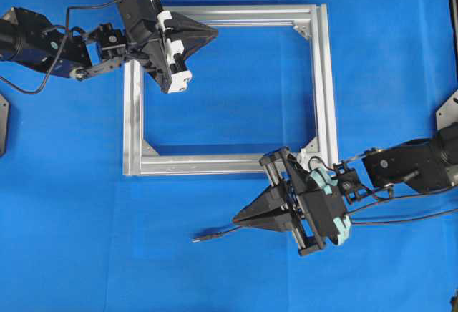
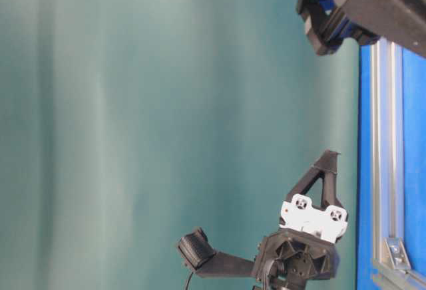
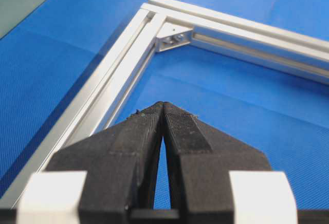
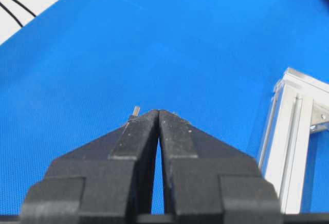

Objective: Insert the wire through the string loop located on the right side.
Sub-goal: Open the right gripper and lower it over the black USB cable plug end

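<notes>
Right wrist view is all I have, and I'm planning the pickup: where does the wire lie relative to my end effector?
Observer: Overhead, the wire ends in a plug lying on the blue mat, just past the tip of the right end effector and untouched.
Operator: Where does the rest run?
Observer: It disappears under the right end effector, heading toward that arm's side.
Operator: And the other arm?
Observer: The left end effector is shut, empty, above the upper left part of the silver frame.
</notes>
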You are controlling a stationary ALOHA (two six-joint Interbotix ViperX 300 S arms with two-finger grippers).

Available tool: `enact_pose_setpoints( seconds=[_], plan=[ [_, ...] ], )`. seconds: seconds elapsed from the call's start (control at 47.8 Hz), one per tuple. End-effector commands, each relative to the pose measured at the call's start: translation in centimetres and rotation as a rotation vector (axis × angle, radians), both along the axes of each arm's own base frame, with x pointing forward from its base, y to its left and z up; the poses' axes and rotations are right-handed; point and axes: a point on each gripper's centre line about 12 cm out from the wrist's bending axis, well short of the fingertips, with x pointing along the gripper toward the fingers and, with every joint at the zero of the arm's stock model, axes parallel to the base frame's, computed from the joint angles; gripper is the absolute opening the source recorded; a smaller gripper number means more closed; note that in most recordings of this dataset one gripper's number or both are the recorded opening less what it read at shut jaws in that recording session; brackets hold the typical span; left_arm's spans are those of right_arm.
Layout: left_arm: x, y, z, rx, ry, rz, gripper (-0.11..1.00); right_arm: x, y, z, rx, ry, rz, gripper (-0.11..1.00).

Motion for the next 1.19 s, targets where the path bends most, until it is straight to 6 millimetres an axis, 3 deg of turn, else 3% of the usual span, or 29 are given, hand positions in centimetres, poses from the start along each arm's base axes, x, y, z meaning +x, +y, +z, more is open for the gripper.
enact_pose_setpoints(
  seconds=[0.0, 0.126, 0.565, 0.711, 0.962, 1.067, 1.172],
  plan=[
    [0.6, -0.3, 2.2, 0.026, -0.045, -0.023, 0.0, 0.3, 0.5, 2.2, 0.018, -0.063, 0.011, 0.0],
    [0.4, -0.3, 2.0, 0.025, -0.037, -0.023, 0.0, 0.2, 1.0, 2.3, 0.014, -0.058, 0.027, -0.06],
    [0.3, -0.4, 1.9, 0.025, -0.032, -0.025, 0.0, 0.2, 1.4, 2.1, 0.039, -0.021, 0.025, -0.04],
    [0.3, -0.4, 1.9, 0.026, -0.032, -0.026, 0.0, 0.2, 1.8, 2.1, 0.088, -0.003, 0.022, 0.18],
    [0.3, -0.3, 2.0, 0.024, -0.034, -0.025, 0.0, 0.7, 1.8, 1.9, 0.135, 0.038, -0.009, 0.87],
    [0.3, -0.3, 2.0, 0.024, -0.034, -0.025, 0.0, 0.9, 1.7, 1.6, 0.134, 0.062, -0.023, 0.81],
    [0.3, -0.4, 1.9, 0.025, -0.033, -0.026, 0.0, 1.1, 2.0, 0.6, 0.14, 0.096, -0.038, 0.83]
  ],
)
